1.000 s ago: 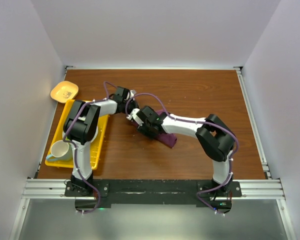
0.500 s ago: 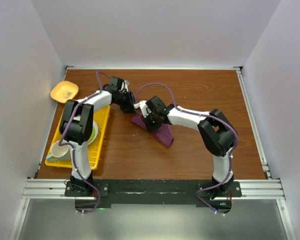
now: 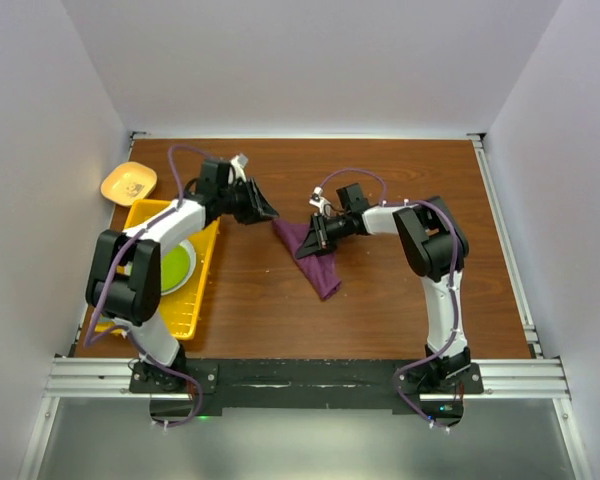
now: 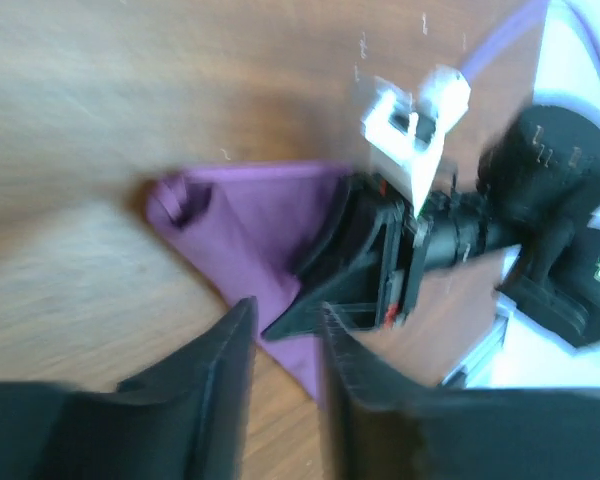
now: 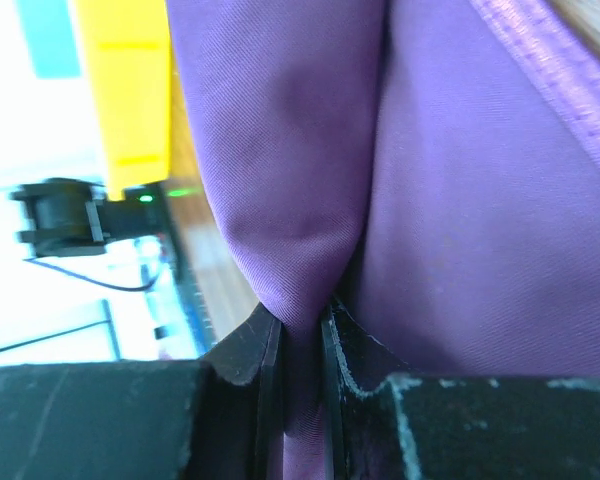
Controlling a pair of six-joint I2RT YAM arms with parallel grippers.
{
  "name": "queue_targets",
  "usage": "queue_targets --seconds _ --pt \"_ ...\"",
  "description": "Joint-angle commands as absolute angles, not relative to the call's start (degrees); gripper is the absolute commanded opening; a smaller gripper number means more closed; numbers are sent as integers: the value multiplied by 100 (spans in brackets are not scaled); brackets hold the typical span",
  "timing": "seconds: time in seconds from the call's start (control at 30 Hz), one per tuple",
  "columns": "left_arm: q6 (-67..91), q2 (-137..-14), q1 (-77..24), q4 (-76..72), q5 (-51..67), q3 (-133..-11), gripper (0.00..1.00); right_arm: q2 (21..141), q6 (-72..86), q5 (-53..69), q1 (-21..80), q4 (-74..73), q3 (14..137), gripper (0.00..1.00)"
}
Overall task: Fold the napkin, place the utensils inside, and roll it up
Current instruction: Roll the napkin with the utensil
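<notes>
The right gripper [image 5: 300, 318] has its jaws closed on a raised fold of the napkin [image 5: 440, 200], which lies bunched near the centre of the table [image 3: 400, 290]. The left gripper [image 4: 280, 330] has its jaws parted and empty, near the cloth's left corner.

Risk: the narrow pinch may slip, or drag the cloth askew instead of folding it.

The yellow tray [image 3: 211, 262] holding the green plate [image 3: 177, 266] lies along the left edge, and a yellow dish [image 3: 128, 182] sits at the far-left corner. Neither obstructs. No utensils can be made out.

The left gripper [image 3: 264, 211] has opened and drawn back to the left, now apart from the napkin [image 3: 318, 266]. The right gripper [image 3: 318, 231] has turned and pinched shut on a napkin fold.
</notes>
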State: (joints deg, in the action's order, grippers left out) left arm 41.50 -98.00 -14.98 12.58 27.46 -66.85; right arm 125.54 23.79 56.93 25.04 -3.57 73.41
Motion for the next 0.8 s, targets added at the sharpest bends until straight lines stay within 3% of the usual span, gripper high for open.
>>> queue_targets --seconds 0.0,0.17,0.43,0.63,0.77 --pt "5088 -9729 -1626 -823 3735 -5777 24 12867 2979 5889 2461 -26 7101 0" --pt "5317 -10186 -1828 -2143 3824 -5678 5 12911 2839 5810 2382 -149 7067 0" --pt "5836 -10994 -2030 -3602 3876 -5353 3 12938 2593 5695 2294 -404 7084 0" --pt "5503 -11328 -2074 -3288 3639 -5344 2 12850 2628 5520 2294 -448 7189 2" --pt "5064 -11548 -2074 -3006 3454 -5370 2 12648 2479 5274 2303 -852 7347 10"
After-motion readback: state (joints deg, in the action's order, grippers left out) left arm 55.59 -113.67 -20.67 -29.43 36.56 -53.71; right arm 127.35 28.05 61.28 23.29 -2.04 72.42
